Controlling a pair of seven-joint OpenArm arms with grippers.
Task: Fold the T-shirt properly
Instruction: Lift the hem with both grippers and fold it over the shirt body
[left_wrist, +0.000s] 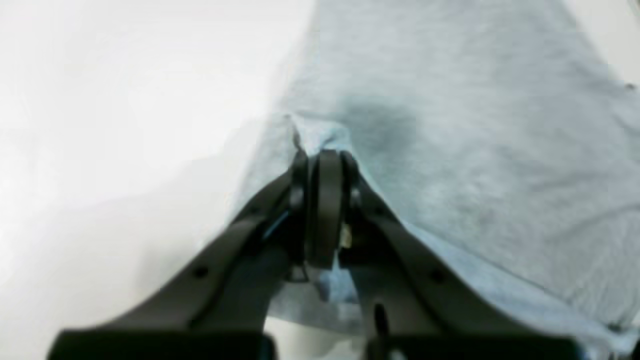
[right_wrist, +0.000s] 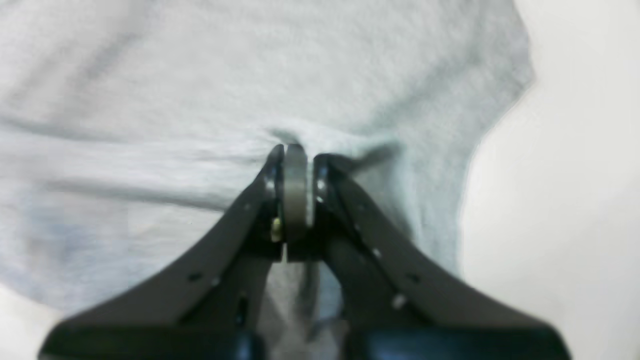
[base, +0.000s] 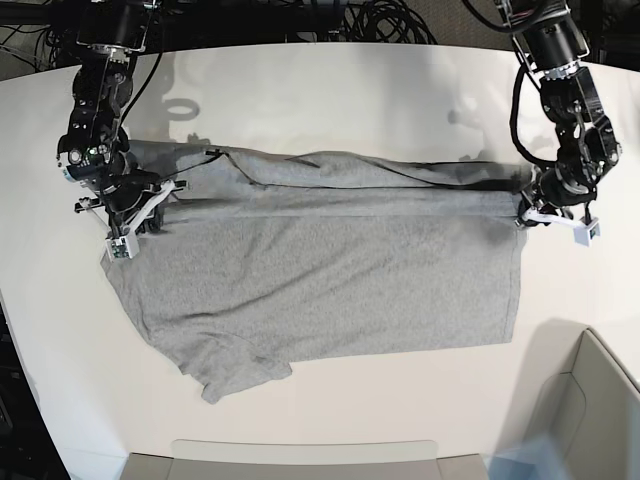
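In both wrist views the jaws are seen pressed together on a pinch of grey cloth: the left gripper (left_wrist: 325, 165) is clamped on a fold near the cloth's left edge in its frame, and the right gripper (right_wrist: 295, 160) is clamped on a bunched ridge at the centre of its frame. In the base view the left gripper (base: 545, 205) is found at the right of the frame and the right gripper (base: 135, 205) at the left, each holding one end of a raised fold line. One T-shirt (base: 330, 290) is counted, and two grippers. The T-shirt is spread on the white counter (base: 330, 100) across the middle of the base frame, its long axis running left to right between the two grips, with the upper edge already doubled over into a band. The free cloth lies below the jaws, toward the bottom of the frame, with a sleeve bunched at the lower left. Neither arm is judged nearer; both are attached at opposite ends. The coming move is judged to depend on the held edge being let go evenly by both grippers, so that the fold stays straight.
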